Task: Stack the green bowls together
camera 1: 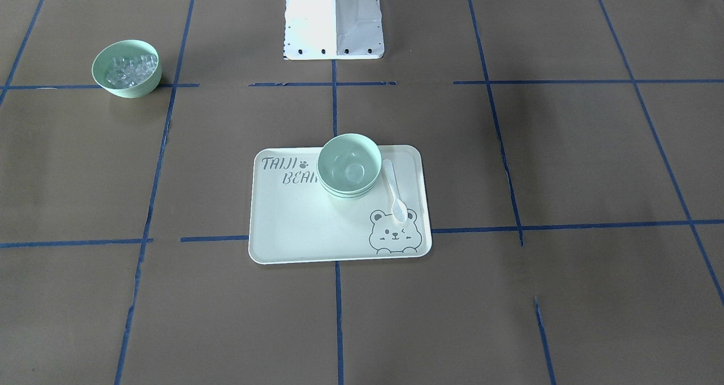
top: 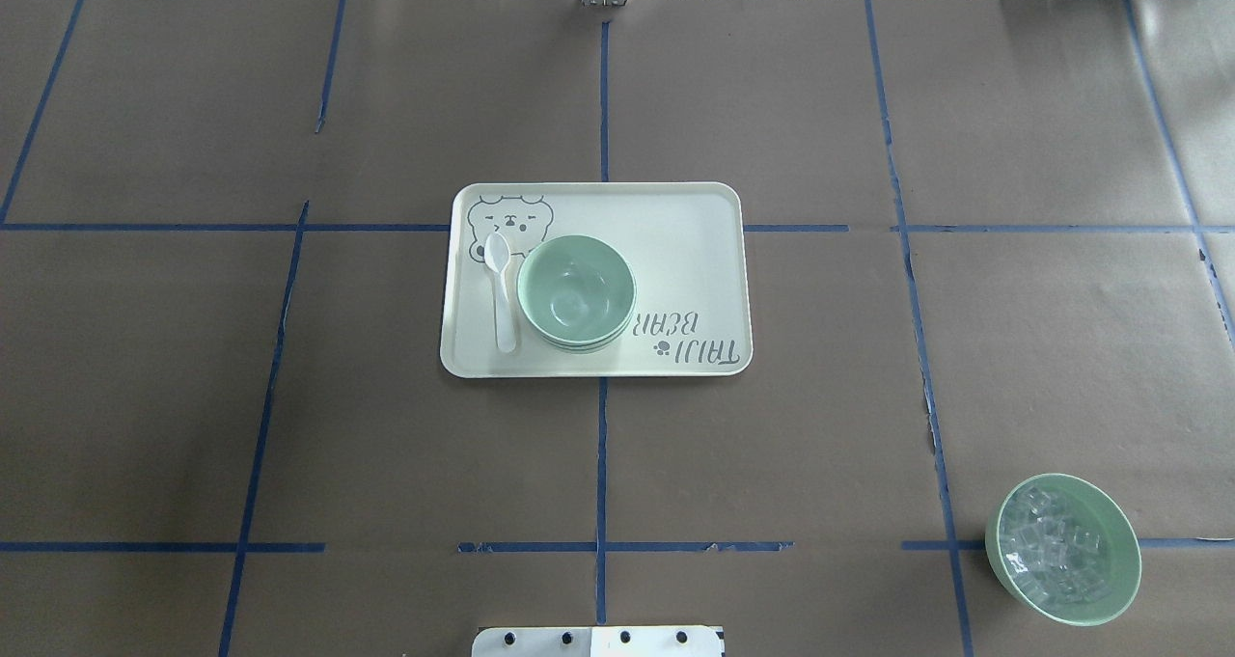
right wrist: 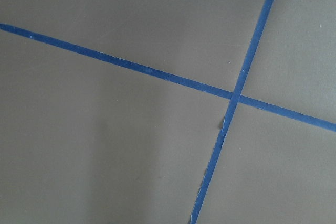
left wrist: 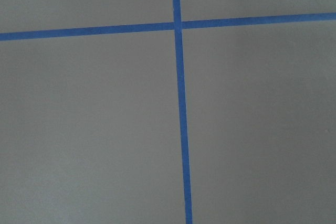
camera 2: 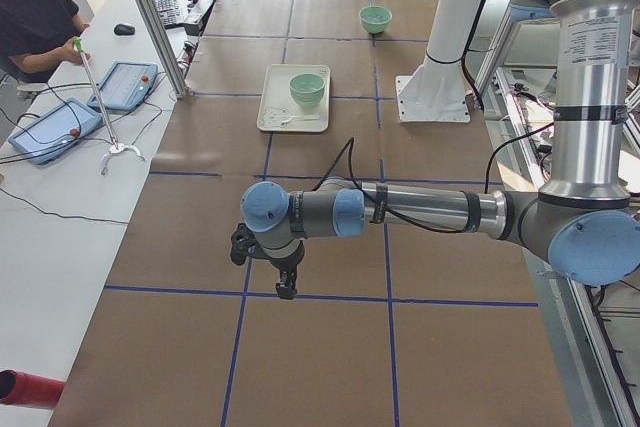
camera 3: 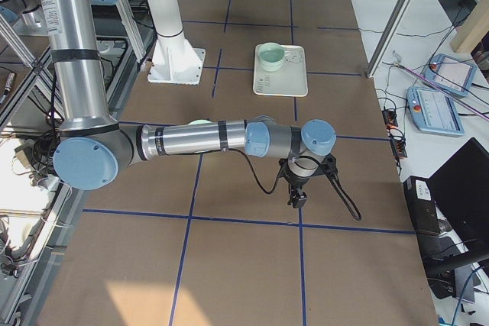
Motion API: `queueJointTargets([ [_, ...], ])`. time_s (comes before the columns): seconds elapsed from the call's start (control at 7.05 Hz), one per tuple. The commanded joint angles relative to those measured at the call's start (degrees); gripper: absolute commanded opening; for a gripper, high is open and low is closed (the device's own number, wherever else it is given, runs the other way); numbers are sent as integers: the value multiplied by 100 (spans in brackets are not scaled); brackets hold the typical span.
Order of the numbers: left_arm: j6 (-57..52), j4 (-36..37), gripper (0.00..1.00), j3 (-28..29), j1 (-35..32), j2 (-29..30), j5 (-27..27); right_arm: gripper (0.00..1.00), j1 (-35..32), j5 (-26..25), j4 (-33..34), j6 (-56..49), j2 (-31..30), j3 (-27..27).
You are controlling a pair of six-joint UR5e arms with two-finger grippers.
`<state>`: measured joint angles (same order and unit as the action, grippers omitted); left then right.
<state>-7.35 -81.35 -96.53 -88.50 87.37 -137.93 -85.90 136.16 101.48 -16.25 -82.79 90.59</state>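
The green bowls [camera 1: 348, 164] sit nested in one stack on the pale tray [camera 1: 294, 221] at mid-table; stacked rims show below the top bowl. The stack also shows in the overhead view [top: 576, 292] and both side views [camera 2: 307, 89] [camera 3: 270, 56]. My left gripper [camera 2: 287, 282] hangs over bare table far from the tray, seen only in the left side view. My right gripper [camera 3: 296, 196] hangs over bare table at the opposite end, seen only in the right side view. I cannot tell whether either is open or shut. Both wrist views show only brown paper and blue tape.
A white spoon [top: 502, 290] lies on the tray beside the stack. A separate green bowl of clear ice-like chunks [top: 1063, 549] stands near the robot's right side. The robot base [camera 1: 334, 20] is at the table edge. An operator [camera 2: 40, 17] sits at a side table.
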Motion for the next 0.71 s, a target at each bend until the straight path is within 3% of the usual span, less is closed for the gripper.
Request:
queueJointTargets([
  [0.0,-20,-3,100,2,0,0,-5,100,-33,-1,-6,69,43,55],
  [0.43,-203,-99,100,-85,-27,0,204,100,-33,-19,-6,52,43,64],
  [0.57,-805,-143,100,-24,-18,-35,484,100,-33,-132,-67,52,52,55],
])
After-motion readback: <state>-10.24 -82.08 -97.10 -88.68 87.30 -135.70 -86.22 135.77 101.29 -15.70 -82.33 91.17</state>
